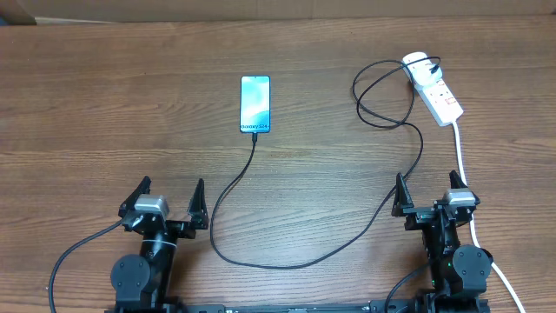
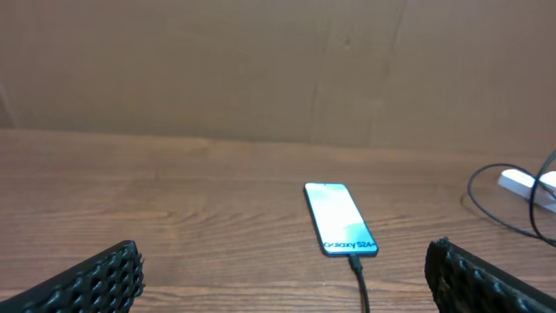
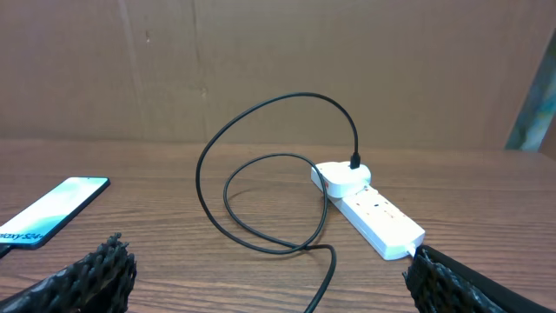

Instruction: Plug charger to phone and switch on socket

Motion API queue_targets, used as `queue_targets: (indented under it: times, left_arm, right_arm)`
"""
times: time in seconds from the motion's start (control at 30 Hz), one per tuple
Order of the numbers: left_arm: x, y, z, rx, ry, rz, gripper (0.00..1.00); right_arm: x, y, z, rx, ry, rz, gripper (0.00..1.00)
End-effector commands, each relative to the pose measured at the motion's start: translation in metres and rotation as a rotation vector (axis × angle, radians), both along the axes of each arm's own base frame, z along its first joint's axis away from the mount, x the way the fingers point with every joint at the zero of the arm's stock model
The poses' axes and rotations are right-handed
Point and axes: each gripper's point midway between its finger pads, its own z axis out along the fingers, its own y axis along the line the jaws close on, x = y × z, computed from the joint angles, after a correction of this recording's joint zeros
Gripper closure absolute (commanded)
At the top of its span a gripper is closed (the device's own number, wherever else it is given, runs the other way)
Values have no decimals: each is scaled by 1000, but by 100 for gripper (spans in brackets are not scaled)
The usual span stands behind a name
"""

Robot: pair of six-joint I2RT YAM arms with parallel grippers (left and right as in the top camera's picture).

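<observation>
Overhead: left tool and right tool gape wide, empty; the limp charger looks best pinched at its stiff connector.

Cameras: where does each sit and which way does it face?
Overhead: above the table, straight down on phone, charger, socket; left arm, right arm at bottom edge.
Left wrist: low, facing the phone; left fingers in bottom corners.
Right wrist: low, facing the socket; right fingers in bottom corners.
Shared: both wrist views show the phone.

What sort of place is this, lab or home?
Probably a robot lab bench: wood-grain table, plain cardboard backdrop, and just a phone, charger and socket laid out as props.
</observation>
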Motion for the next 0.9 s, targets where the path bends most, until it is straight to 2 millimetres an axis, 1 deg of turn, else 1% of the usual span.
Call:
queue_targets:
  times: [0.0,0.13,0.37,0.43,0.57,0.87]
  left_arm:
    - [0,-4,-4,12,-31,-23,0]
    - [2,-4,-7,13,-60,-28,0]
    - [3,-1,-7,23,-58,-9,0]
    - [3,-1,-13,49,-38,-9,0]
    - [3,2,-30,80,30,3,0]
    - [3,7,-31,81,32,33,0]
  right_arm:
    - [0,1,-1,2,-7,4,0]
    - [0,1,-1,2,-7,4,0]
    - [0,1,-1,2,-7,4,0]
    - [0,1,-1,2,-7,4,0]
    - [0,1,-1,2,-7,4,0]
    - [0,1,-1,2,-7,4,0]
